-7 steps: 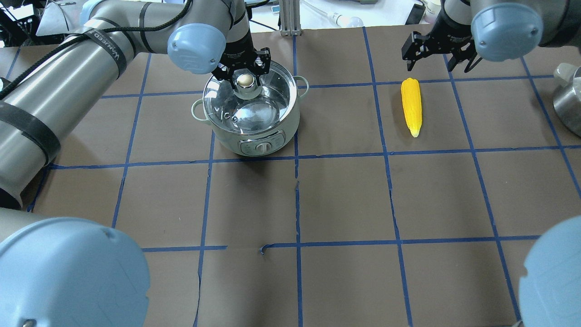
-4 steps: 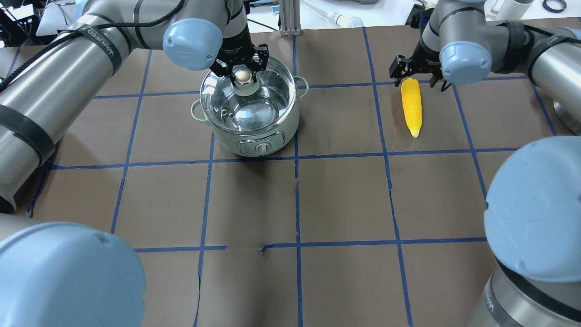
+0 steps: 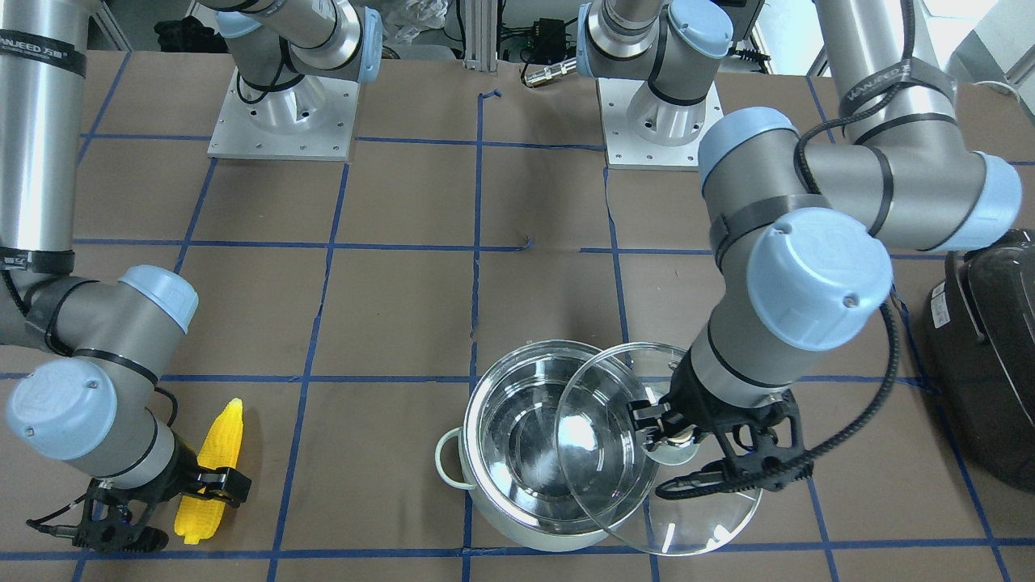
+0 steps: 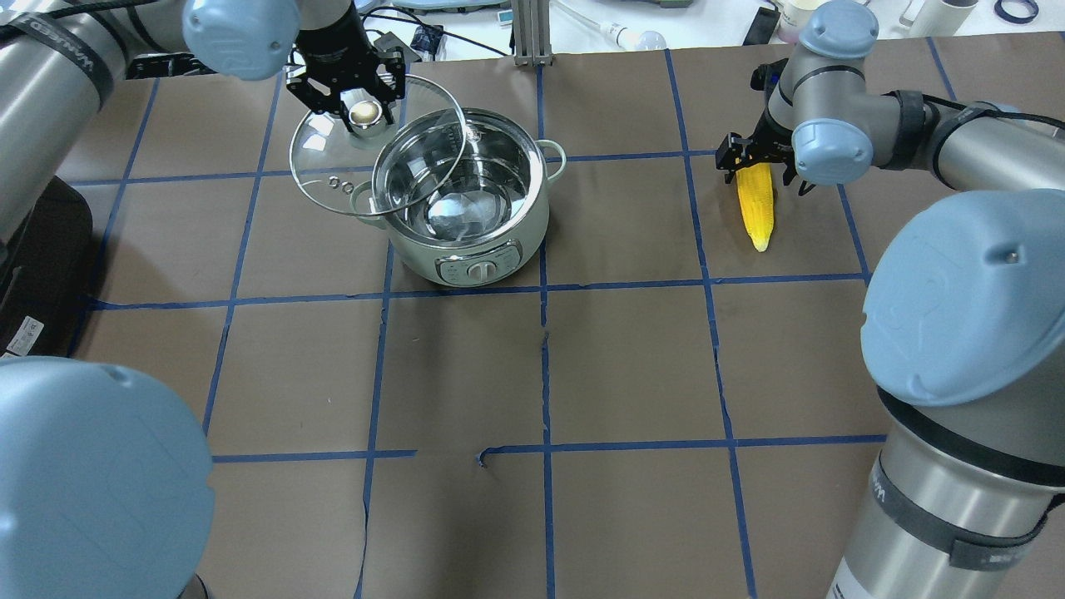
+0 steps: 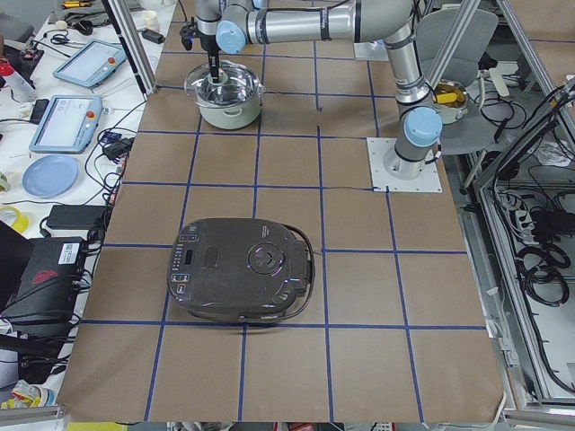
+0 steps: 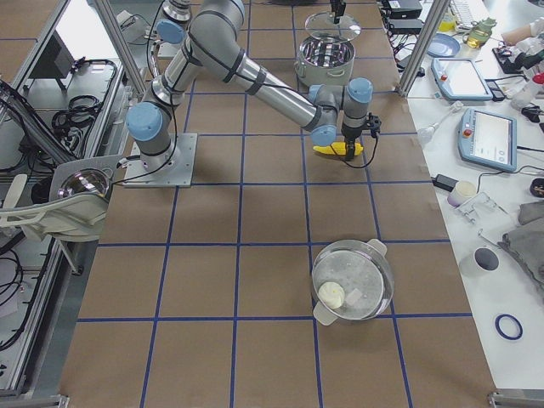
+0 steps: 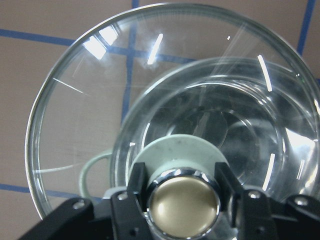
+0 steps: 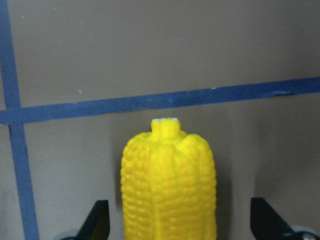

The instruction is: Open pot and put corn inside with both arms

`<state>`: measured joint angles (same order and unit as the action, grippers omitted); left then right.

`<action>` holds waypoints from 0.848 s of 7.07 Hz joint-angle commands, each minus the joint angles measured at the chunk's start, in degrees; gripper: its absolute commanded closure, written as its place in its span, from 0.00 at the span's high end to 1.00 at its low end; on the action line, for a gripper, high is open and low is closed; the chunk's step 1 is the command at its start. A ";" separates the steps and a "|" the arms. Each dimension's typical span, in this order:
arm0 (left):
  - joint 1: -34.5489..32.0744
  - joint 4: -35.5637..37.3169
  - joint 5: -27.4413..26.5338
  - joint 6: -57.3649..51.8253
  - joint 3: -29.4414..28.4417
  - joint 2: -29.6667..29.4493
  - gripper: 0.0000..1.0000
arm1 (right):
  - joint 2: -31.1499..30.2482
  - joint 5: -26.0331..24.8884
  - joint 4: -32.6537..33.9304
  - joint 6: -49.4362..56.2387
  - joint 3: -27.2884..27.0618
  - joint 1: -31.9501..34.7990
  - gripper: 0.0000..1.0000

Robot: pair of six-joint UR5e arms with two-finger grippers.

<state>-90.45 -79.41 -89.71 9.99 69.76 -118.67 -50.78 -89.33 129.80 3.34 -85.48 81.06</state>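
The pot stands open at the table's far middle, empty inside; it also shows in the front view. My left gripper is shut on the knob of the glass lid and holds it lifted, tilted and shifted left, still overlapping the pot's rim. The yellow corn lies on the table at the far right. My right gripper is open and low around the corn's thick end, one finger on each side with gaps.
A large black appliance sits at the table's left end. A second open pot stands at the right end. Blue tape lines grid the brown table cover.
My left gripper has lifted the lid off the pot and carried it left. My right gripper has come down around the corn's thick end.
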 commanded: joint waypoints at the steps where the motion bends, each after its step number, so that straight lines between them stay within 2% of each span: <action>1: 5.52 -3.55 0.32 -8.89 0.80 0.72 0.00 | -0.19 0.64 -0.16 -0.18 0.05 -0.02 0.46; 2: 9.46 -3.65 0.06 -17.90 1.51 0.81 0.00 | -0.98 0.39 -0.34 -0.09 0.05 -0.02 0.35; 3: 12.20 -3.13 -0.03 -25.21 2.65 1.16 0.00 | -1.51 0.12 -1.04 0.34 0.05 -0.02 0.32; 5: 16.51 -1.38 -0.03 -34.83 7.72 2.56 0.00 | -7.19 0.90 -7.42 2.37 2.93 1.63 0.30; 6: 18.62 4.99 -0.12 -37.91 12.11 3.26 0.00 | -8.88 0.91 -13.11 1.59 6.35 5.65 0.30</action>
<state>-74.60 -79.69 -89.77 -23.40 77.26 -116.30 -56.95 -88.62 122.54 5.35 -82.51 83.11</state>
